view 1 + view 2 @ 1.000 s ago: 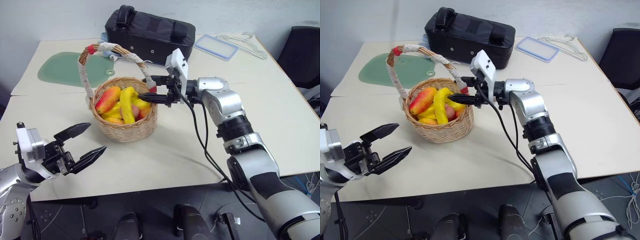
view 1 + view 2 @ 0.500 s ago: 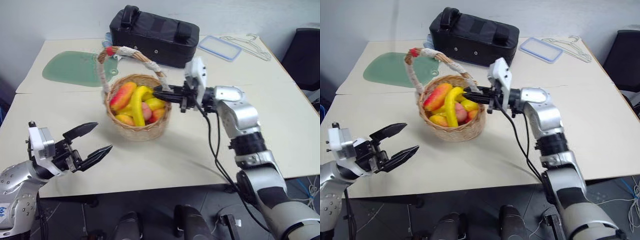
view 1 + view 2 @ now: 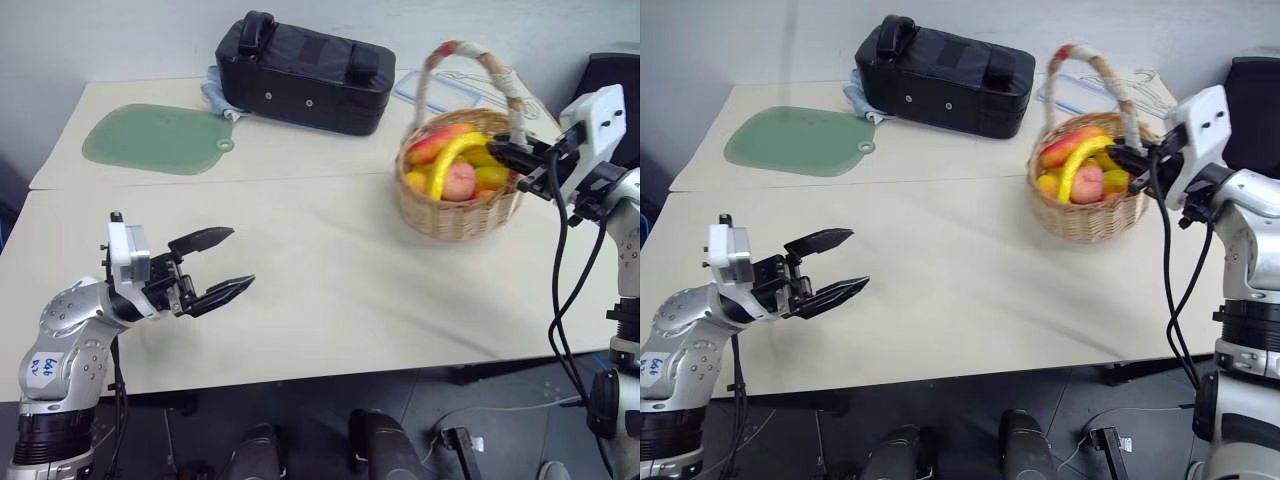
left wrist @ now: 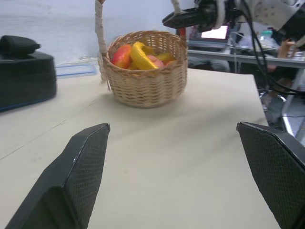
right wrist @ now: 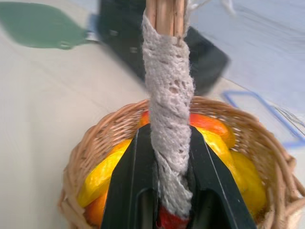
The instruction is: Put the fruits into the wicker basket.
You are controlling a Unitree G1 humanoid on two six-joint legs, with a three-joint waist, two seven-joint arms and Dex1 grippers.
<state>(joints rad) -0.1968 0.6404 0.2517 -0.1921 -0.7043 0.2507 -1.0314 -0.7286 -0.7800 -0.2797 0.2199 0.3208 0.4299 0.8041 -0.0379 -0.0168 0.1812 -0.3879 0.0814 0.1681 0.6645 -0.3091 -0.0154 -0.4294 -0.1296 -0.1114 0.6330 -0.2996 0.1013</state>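
Observation:
The wicker basket (image 3: pixel 460 205) stands at the table's right side, its base on or just over the tabletop. It holds the fruits: a yellow banana (image 3: pixel 447 160), a pinkish-red peach (image 3: pixel 458 182) and other yellow and orange pieces. My right gripper (image 3: pixel 505 155) is shut on the basket's cloth-wrapped handle (image 5: pixel 167 95), low on its right end, with one black finger on each side. My left gripper (image 3: pixel 240 258) is open and holds nothing, hovering over the bare tabletop at the front left, far from the basket (image 4: pixel 145 71).
A black bag (image 3: pixel 305 70) lies at the back of the table, with a green mat (image 3: pixel 155 140) to its left. A clear lid (image 3: pixel 1060 98) and wire hangers (image 3: pixel 1150 80) sit behind the basket. A dark chair (image 3: pixel 615 80) stands past the right edge.
My right gripper shut on the basket's handle and swung the basket from the table's middle to its right side. The left gripper, still open, moved slightly forward and to the right.

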